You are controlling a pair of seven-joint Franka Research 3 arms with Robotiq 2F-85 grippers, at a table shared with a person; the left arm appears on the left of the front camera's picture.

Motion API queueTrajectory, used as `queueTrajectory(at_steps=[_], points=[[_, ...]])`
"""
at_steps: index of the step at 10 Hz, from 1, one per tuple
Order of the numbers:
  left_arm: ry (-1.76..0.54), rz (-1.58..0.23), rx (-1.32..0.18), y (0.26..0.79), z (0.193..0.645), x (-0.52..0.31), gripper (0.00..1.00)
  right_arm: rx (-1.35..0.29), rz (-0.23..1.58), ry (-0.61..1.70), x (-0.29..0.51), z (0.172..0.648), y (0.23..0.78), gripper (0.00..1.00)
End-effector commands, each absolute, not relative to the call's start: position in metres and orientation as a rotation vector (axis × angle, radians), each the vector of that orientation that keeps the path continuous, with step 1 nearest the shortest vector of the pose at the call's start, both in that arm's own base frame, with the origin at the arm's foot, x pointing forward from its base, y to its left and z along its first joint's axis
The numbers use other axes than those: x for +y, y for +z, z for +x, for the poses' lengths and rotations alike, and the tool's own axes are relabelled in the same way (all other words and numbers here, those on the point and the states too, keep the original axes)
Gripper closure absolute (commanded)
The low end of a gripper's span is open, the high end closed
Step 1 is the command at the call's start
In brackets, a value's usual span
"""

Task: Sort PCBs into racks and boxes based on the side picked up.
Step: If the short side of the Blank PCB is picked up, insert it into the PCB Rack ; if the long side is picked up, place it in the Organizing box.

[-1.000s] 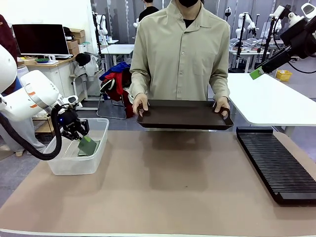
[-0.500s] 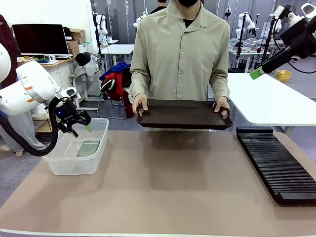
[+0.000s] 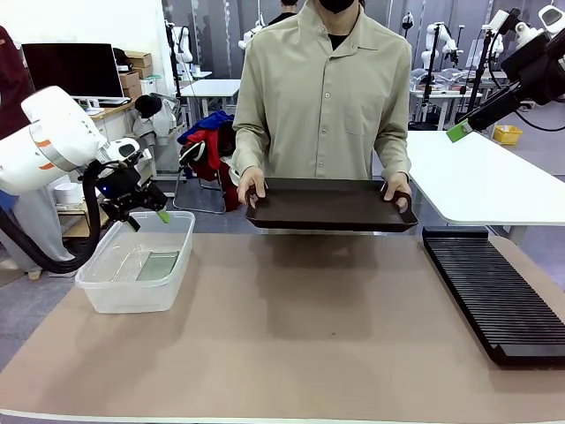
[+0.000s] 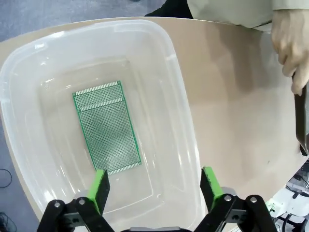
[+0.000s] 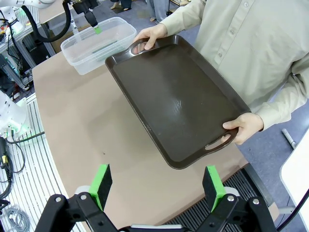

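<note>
My left jaws [image 4: 153, 186] stand fully parted and empty, green pads [image 4: 100, 186] well apart, hanging above the near end of the clear plastic tub [image 4: 181, 96]. Two green PCBs lie stacked flat on the tub floor, slightly offset, their perforated faces up and their gold-edged contacts toward the far wall; nothing else touches them. In the front view the same jaws [image 3: 146, 216] hover over the tub's [image 3: 97, 287] far rim, clear of the plastic, with the boards [image 3: 159, 264] visible through the wall below.

My right jaws [image 5: 157, 186] are likewise spread and carry nothing, held high above the counter [image 5: 87, 121] and looking down on the dark brown tray [image 5: 174, 101]. The person's hands [image 5: 150, 35] grip the tray by its two cut-out handles; its surface is bare. In the front view the tray [image 3: 328, 205] is held level above the far edge of the counter.

The long black slotted rack [image 3: 493, 291] lies at the counter's right side; I see no board standing in its ribs, though thin edges would be hard to make out.

Progress, as I judge it: two boards are sorted into the tub and released. The rack has received nothing that I can see, and no third board is visible, so any further sorting waits on a board arriving.
</note>
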State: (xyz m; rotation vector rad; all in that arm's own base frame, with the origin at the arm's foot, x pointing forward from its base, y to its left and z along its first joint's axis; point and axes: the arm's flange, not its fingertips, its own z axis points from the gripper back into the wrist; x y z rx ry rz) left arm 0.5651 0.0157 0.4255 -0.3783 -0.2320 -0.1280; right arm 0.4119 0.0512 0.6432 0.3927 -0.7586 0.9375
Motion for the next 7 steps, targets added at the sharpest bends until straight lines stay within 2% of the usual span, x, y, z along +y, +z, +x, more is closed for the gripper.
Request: queueTrajectory(at_steps=[1, 2, 7], points=[[-0.128, -0.401, -0.190, 0.415, 0.563, 0.017, 0.00, -0.764, 0.400, 0.938, 0.052, 0.412, 0.641, 0.00], [-0.128, -0.378, -0.232, 0.425, 0.565, 0.016, 0.00, -0.764, 0.400, 0.938, 0.052, 0.412, 0.641, 0.00], [-0.128, -0.378, -0.232, 0.425, 0.565, 0.016, 0.00, -0.764, 0.400, 0.938, 0.052, 0.412, 0.641, 0.00]])
